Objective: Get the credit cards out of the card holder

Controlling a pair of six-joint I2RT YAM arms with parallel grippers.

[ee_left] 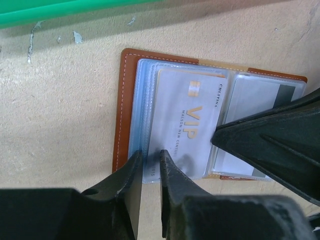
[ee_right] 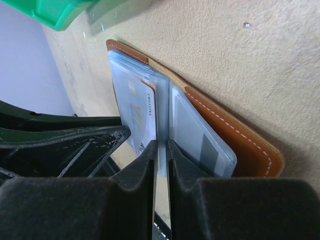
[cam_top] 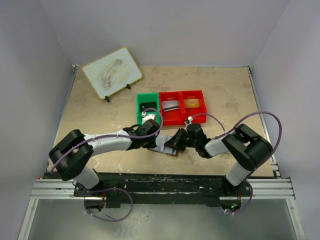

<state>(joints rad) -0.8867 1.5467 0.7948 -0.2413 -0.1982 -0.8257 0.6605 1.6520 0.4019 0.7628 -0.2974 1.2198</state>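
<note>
Leather card holder (ee_left: 121, 105) lies open mid-frame below the bins (cam_top: 192, 92); right gripper (ee_right: 161, 144) pinches a middle sleeve (ee_right: 162, 115) while left gripper (ee_left: 150, 152), hold unclear, sits at the VIP card (ee_left: 187, 125), which probably must slide out next.

Leather card holder (ee_left: 120, 110), seemingly glossy plastic sleeves (ee_left: 147, 100).

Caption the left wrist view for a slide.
Left gripper straddles the edge of the sleeves in the open card holder, VIP card showing, right gripper at the fold.
</note>
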